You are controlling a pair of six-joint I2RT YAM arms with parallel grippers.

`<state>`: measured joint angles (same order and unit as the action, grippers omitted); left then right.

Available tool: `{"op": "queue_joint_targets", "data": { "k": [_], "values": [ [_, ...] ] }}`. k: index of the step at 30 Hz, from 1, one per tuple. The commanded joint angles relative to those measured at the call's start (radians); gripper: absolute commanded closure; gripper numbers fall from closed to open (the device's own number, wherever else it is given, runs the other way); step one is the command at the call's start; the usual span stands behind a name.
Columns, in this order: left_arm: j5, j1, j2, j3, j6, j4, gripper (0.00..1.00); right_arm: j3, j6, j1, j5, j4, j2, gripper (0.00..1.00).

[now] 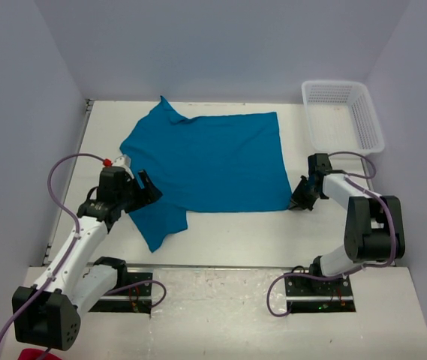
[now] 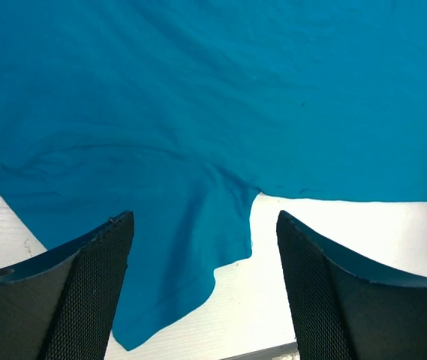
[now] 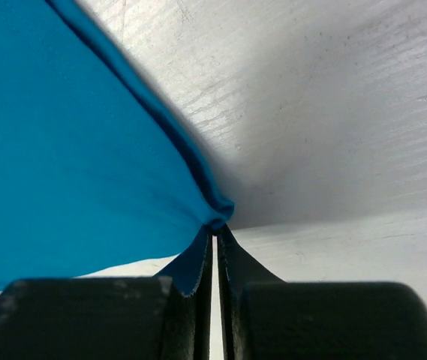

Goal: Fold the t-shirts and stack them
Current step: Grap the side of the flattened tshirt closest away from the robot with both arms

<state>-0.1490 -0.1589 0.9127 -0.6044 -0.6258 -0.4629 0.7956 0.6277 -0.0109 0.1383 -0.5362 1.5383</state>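
Fold one, judged to be just starting; nothing is being shown folded or stacked yet.

- One teal-blue t-shirt (image 1: 213,161) is being seen, spread flat on the worktop (image 1: 236,240). Its hem is lying toward the right and its sleeves toward the left. Light wrinkles are showing around the near sleeve (image 1: 157,221).
- The right fingers (image 3: 296,315) are being pressed together on the near hem corner (image 3: 217,214). Only a thin tip of cloth is being pinched, right at the edge.
- The left fingers (image 2: 85,285) are being held wide apart, with nothing between the pads. They are hovering well above the shirt where the near sleeve is joining the body.
- A white basket (image 1: 363,112) is sitting at the far right corner, apart from the shirt.

How the step is best done, as judged:
- The left fingers are to be lowered and closed on the near edge by the sleeve, so that the near edge is being held at both ends.
- The cloth is to be kept lightly taut between the two holds.
- Both ends are to be raised low and evenly, then carried together toward the far edge, so the fold line is falling straight.
- Hard pulling is to be avoided, since so shallow a corner pinch is likely to slip.
- The loose sleeve is to be watched for trailing.
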Motion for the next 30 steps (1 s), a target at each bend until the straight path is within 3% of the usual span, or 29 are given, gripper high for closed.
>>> {"op": "queue_joint_targets", "data": {
  "k": [1,11,20,27,30],
  "values": [
    [0.038,-0.002,-0.029,-0.017,-0.011,-0.019,0.22,-0.032,0.013,0.002,-0.009,0.018,-0.061,1.00],
    [0.227,-0.051,0.081,-0.067,-0.080,-0.201,0.27,-0.076,-0.029,-0.032,-0.046,0.082,-0.248,1.00],
    [0.204,-0.091,0.086,-0.049,-0.187,-0.301,0.33,-0.067,-0.040,-0.069,-0.051,0.125,-0.323,1.00],
    [0.247,-0.130,0.209,-0.208,-0.143,-0.525,0.38,-0.064,-0.043,-0.089,0.000,0.163,-0.314,1.00],
    [0.203,-0.154,0.219,-0.218,-0.144,-0.575,0.43,-0.072,-0.045,-0.090,0.032,0.180,-0.314,1.00]
  ]
}}
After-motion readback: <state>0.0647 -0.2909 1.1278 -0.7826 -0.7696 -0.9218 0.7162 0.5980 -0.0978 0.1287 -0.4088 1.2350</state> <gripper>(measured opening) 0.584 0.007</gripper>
